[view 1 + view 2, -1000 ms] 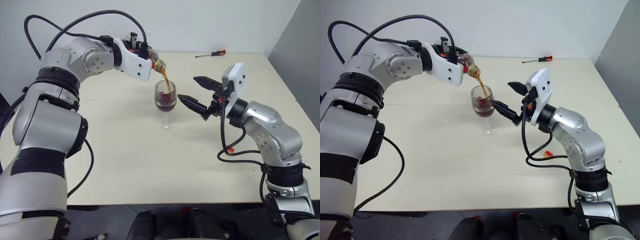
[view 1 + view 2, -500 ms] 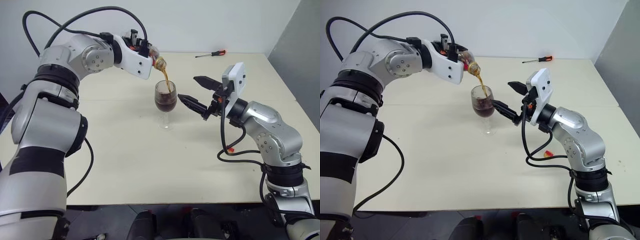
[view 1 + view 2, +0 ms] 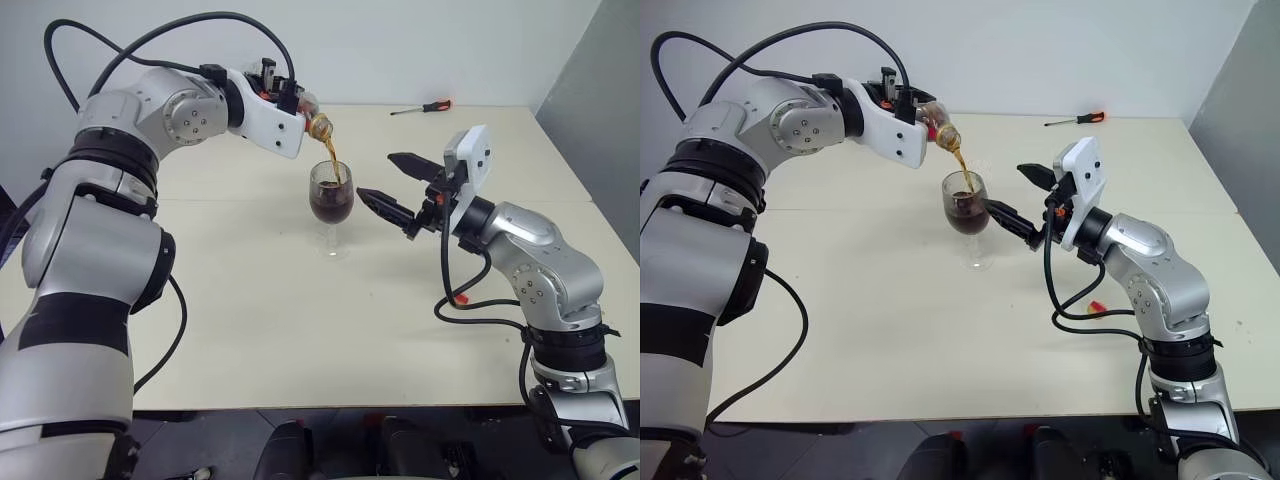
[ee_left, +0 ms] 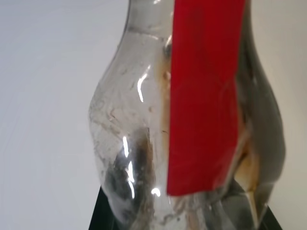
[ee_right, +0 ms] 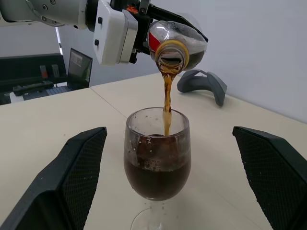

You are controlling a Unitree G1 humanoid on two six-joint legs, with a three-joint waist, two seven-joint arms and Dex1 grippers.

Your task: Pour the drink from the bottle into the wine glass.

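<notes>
While pouring: stream of the drink falling from the mouth of the bottle into the wine glass.
Progress: bowl roughly 2 thirds full of dark liquid with foam at the surface; judged well past halfway.
Left to do: finishing the pour, tipping the bottle back upright, setting it down; none of that started.
Bottle: tilted neck-down above the glass rim, mouth open, no cap on it; red strip label facing the left wrist view; only a little dark liquid visible inside.
Glass: standing upright on its foot on the table, between the 2 arms, not touched by either.
Left gripper: pressed tight around the bottle's body, holding it over the glass.
Right gripper: spread wide, holding nothing, fingers flanking the glass bowl on either side but apart from it.
Risk, as a judgement: overfilling or splashing if the tilt holds much longer.
Elsewhere: screwdriver lying at the table's far edge, well apart.
</notes>
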